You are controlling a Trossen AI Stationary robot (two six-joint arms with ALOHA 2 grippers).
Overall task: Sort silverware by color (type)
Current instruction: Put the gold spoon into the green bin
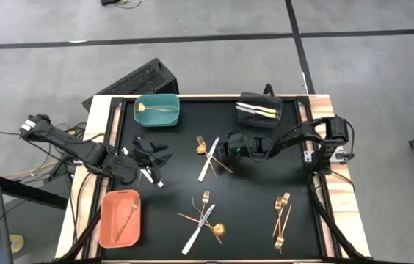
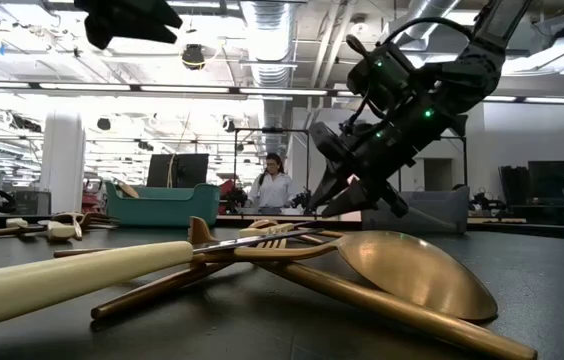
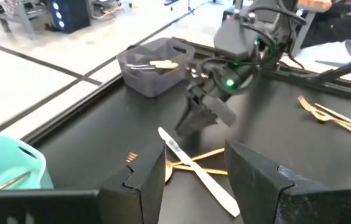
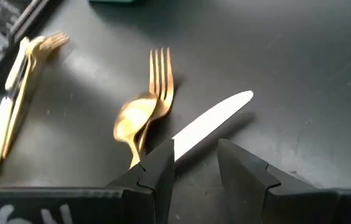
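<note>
Silverware lies in loose groups on the black table. My right gripper (image 1: 219, 150) is open and low over the middle group. In the right wrist view its fingers (image 4: 195, 147) stand on either side of a white knife (image 4: 216, 117) without visibly touching it. A gold spoon (image 4: 132, 121) and a gold fork (image 4: 161, 78) lie crossed beside that knife. My left gripper (image 1: 158, 155) is open and hovers high above the table's left part (image 2: 127, 20), empty (image 3: 194, 163). A cream-handled piece (image 1: 150, 177) lies flat below it.
At the far edge, a teal bin (image 1: 157, 110) holds a gold spoon and a black bin (image 1: 258, 111) holds white-handled pieces. An orange bin (image 1: 119, 217) at near left holds a copper piece. More silverware lies near centre (image 1: 204, 220) and near right (image 1: 282, 214).
</note>
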